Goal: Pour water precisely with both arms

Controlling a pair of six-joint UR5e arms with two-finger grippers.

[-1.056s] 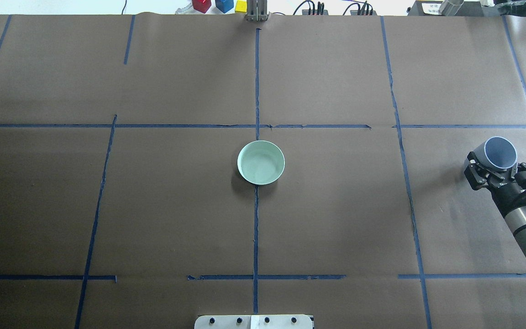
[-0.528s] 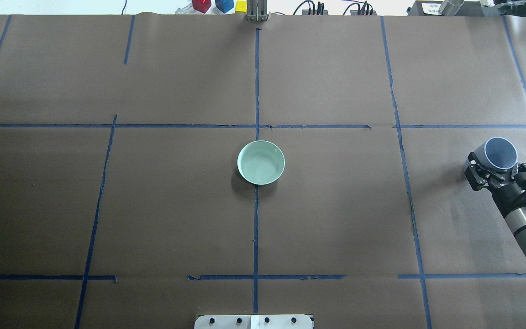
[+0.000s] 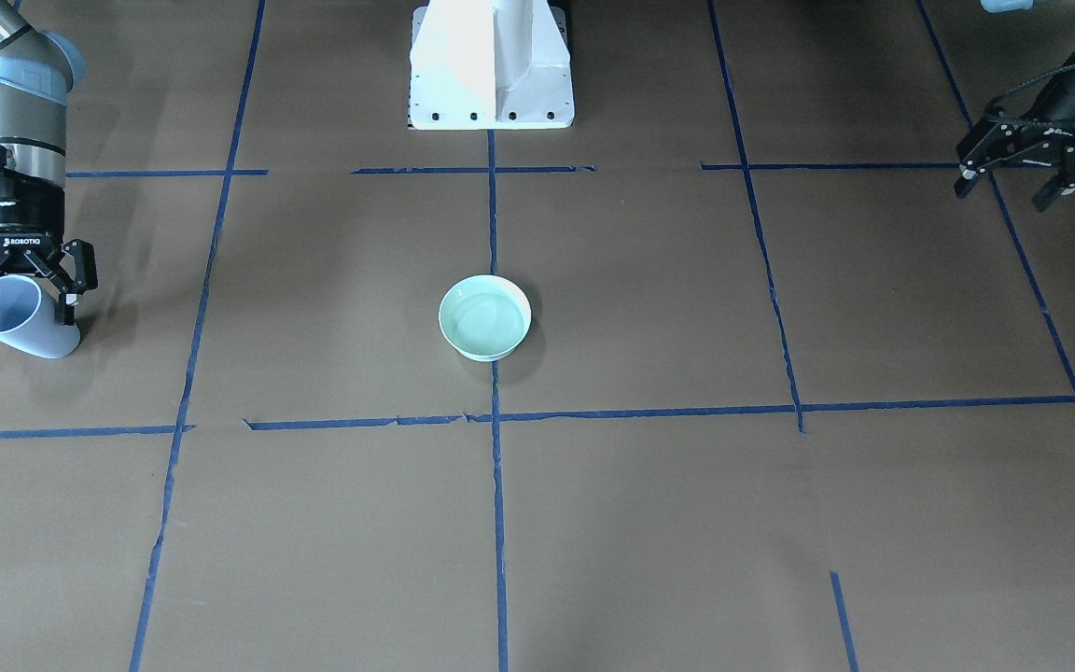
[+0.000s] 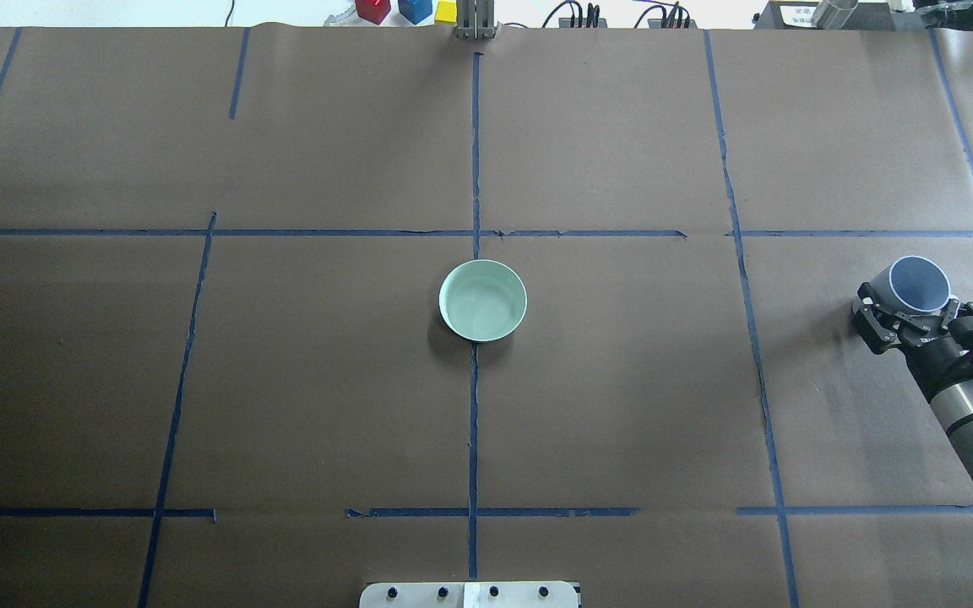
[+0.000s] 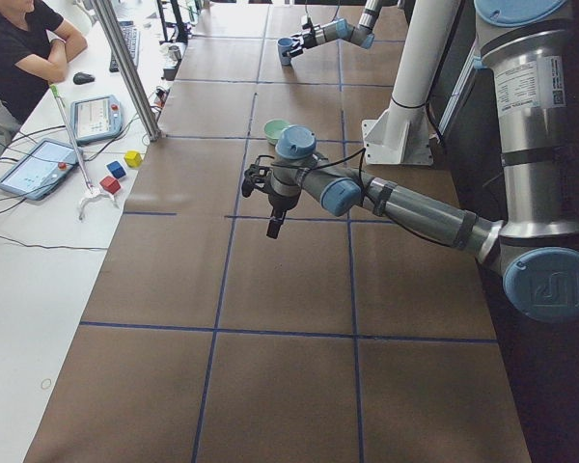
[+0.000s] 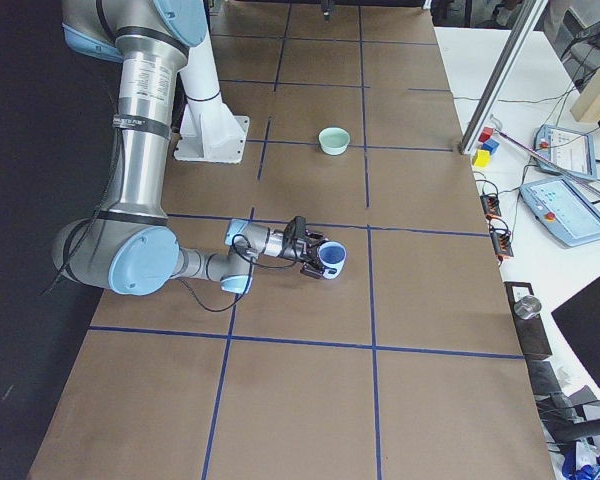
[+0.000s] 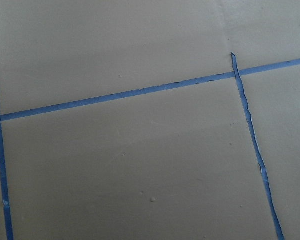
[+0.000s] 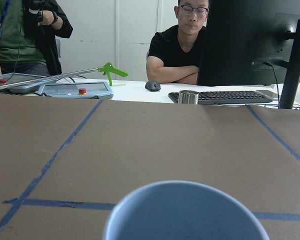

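From where I stand, the right end effector (image 4: 909,323) is open around a blue-grey cup (image 4: 919,285), low over the bench (image 4: 622,405) out at three o'clock from the pale green bowl (image 4: 483,301) in the middle. The water (image 3: 489,322) seems to lie in the bowl as a faint sheen; whether any remains in the cup I cannot tell. If the cup is left tilted, it could tip and roll. The left end effector (image 3: 1013,168) hangs with fingers spread, holding nothing, well clear at nine o'clock.
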